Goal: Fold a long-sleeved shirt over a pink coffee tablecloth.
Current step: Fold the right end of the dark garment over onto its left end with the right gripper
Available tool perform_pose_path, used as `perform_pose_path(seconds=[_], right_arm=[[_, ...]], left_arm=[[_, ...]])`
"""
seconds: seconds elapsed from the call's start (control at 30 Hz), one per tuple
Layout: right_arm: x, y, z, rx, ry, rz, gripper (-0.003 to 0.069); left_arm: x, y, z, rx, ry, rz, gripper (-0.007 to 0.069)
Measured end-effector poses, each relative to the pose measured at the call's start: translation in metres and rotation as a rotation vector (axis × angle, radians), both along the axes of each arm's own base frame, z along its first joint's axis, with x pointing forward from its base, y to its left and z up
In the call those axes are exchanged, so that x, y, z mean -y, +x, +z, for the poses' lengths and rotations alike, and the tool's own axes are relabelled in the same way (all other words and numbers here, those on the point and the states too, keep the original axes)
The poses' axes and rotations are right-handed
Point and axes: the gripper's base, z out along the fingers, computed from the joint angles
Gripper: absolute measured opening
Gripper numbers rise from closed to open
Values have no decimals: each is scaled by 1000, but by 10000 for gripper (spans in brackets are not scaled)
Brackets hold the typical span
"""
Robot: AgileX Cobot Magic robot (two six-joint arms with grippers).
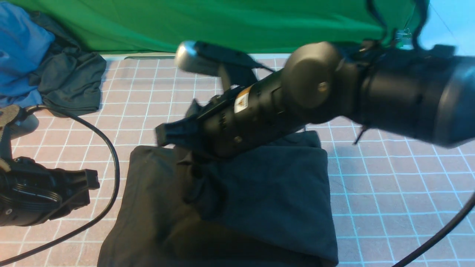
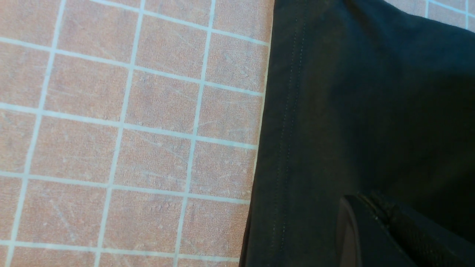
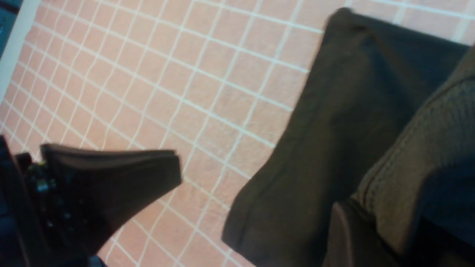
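Long-sleeved shirt (image 1: 267, 193): black, matte, folded rectangle; right end effector (image 3: 356, 207) clamps ribbed hem; left end effector (image 1: 91, 181) together.

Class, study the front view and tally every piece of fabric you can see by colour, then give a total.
Black: 1, the long-sleeved shirt
Pink: 1, the checked tablecloth
Green: 1, the backdrop cloth
Blue: 1, the bunched garment
Dark grey-green: 1, the garment beside it
Total: 5

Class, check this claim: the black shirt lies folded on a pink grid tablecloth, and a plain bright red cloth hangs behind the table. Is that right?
Not quite. The cloth behind the table is bright green, not red, as the front view shows. The rest holds: the black shirt lies folded on the pink grid tablecloth.
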Motion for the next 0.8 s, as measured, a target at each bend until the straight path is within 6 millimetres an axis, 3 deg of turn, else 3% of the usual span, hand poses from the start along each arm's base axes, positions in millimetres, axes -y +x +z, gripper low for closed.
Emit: perform_pose_path(seconds=[0.23,0.8], right_arm=[[-24,2,-14,-8,0,30,121],[-53,8,-58,-67,-17,39,121]], left_arm=[[-2,0,0,0,23,0,14],[-8,1,0,7,72,50,14]])
